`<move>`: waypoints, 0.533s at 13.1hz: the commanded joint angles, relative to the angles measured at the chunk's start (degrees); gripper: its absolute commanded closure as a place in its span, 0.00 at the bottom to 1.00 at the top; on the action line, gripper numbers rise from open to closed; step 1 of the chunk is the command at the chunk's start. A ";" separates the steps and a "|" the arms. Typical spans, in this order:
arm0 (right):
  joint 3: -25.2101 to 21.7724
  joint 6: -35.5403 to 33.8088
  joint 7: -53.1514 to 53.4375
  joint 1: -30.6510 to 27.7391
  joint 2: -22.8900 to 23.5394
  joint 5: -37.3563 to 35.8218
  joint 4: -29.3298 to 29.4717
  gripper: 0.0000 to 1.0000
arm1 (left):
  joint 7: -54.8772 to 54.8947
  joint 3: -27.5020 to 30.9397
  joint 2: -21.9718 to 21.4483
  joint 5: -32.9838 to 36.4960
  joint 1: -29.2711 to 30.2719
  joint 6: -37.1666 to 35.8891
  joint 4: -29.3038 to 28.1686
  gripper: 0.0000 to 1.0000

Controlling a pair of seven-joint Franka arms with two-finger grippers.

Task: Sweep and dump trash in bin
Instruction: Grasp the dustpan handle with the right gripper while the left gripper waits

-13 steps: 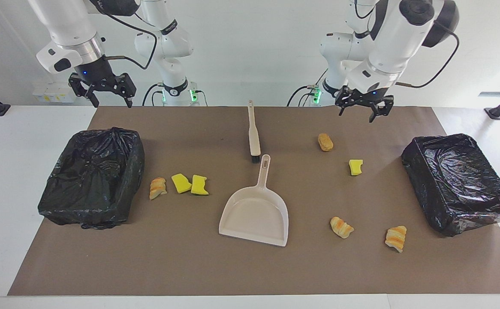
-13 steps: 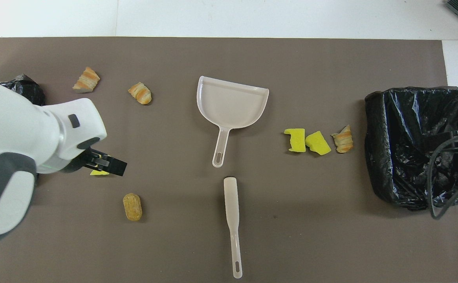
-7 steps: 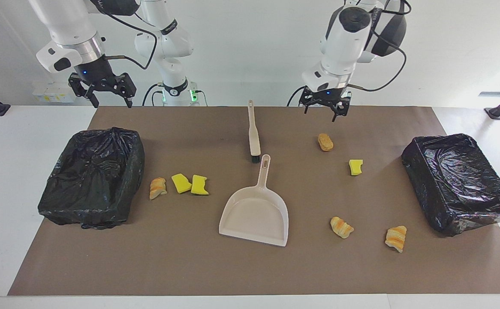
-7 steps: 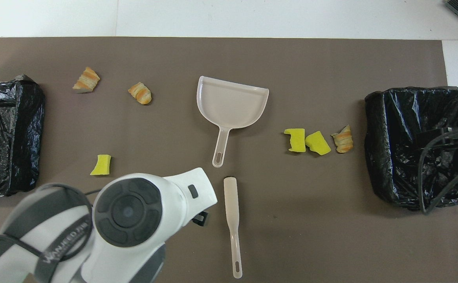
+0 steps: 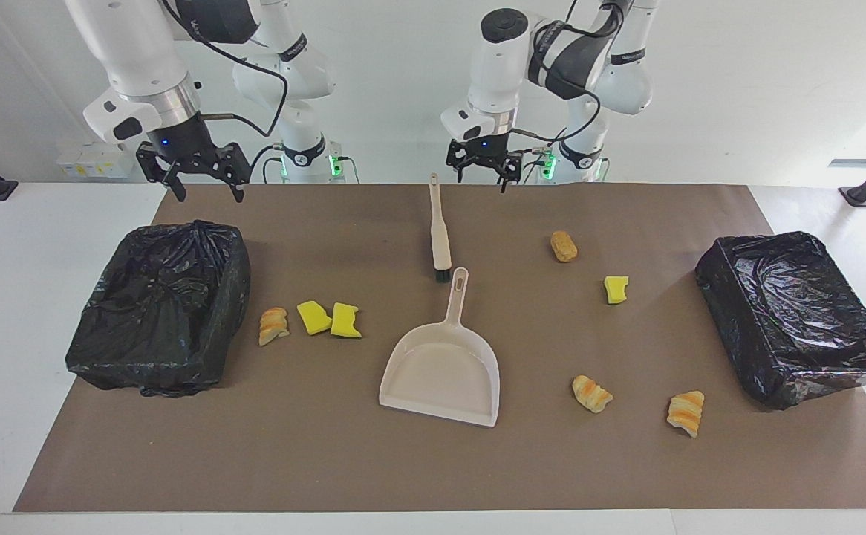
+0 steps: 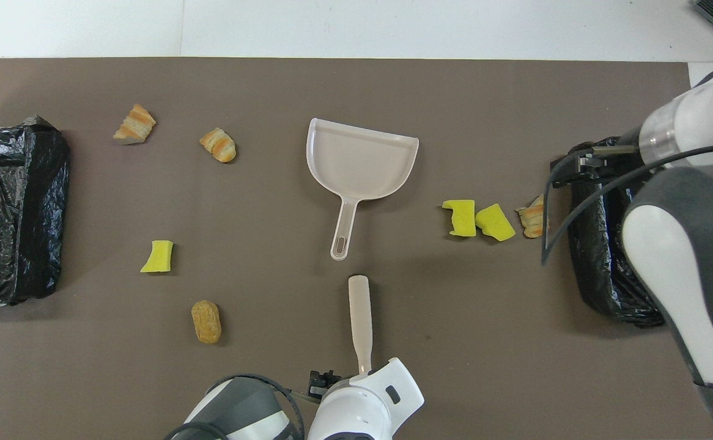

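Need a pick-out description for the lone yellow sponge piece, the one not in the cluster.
Start at the black-lined bin at the left arm's end of the table. Toward the table's middle from it, a yellow sponge chunk lies alone on the brown mat. Its nearest neighbour, nearer the robots, is a tan lump; the other two yellow chunks touch beside the other bin.

I can read no text, label, brand or number anywhere from here; the dark bands on the arms show no lettering I can make out.
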 commanded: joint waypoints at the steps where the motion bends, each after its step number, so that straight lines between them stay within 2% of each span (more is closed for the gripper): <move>1: 0.74 3.16 10.97 4.82 8.91 1.49 6.66 0.00 | -5.53 1.22 1.47 -0.08 -4.18 4.82 -2.18 0.00; 3: 1.27 3.97 20.39 8.09 16.21 4.11 12.80 0.00 | -6.07 1.14 2.80 0.44 -4.37 5.89 -2.27 0.00; 5: 2.49 4.93 25.59 10.29 19.04 8.32 13.80 0.00 | -6.34 1.14 2.98 3.59 -4.72 7.03 -3.49 0.00; 7: 3.03 5.98 29.81 14.15 21.76 9.13 13.97 0.00 | -9.48 1.14 3.24 6.41 -4.81 7.47 -3.67 0.00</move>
